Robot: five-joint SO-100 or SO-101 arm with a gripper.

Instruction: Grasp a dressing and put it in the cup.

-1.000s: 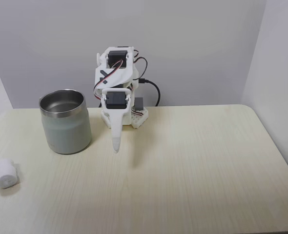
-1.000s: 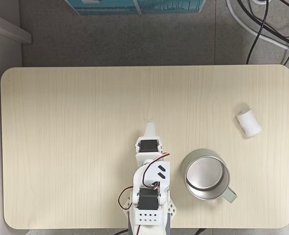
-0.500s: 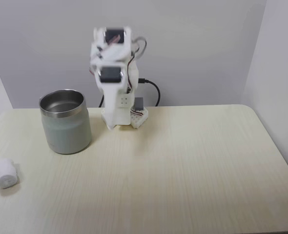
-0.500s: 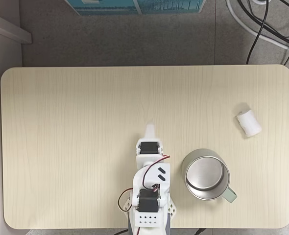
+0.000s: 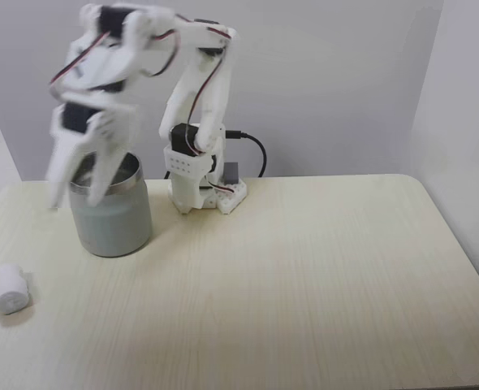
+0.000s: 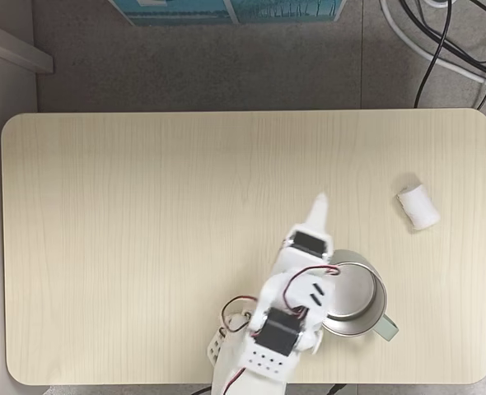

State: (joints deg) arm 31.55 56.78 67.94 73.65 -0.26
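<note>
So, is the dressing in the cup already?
No. The dressing lies on the table, apart from the cup.

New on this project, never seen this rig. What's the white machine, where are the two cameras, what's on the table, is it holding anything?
The white machine is a small robot arm bolted to the back edge of a pale wooden table. At its end is a two-finger gripper, the part that grabs things.

One fixed view stands in front of the table and looks across it at the arm. The other fixed view looks straight down, with the arm's base at the bottom edge.

Two things lie on the table: the cup, a steel tumbler with a grey-green body, and the dressing, a small white roll that lies apart from it.

The gripper holds nothing. In the front view its fingers are spread and motion-blurred, in front of the cup's rim. The roll lies untouched on the table.
</note>
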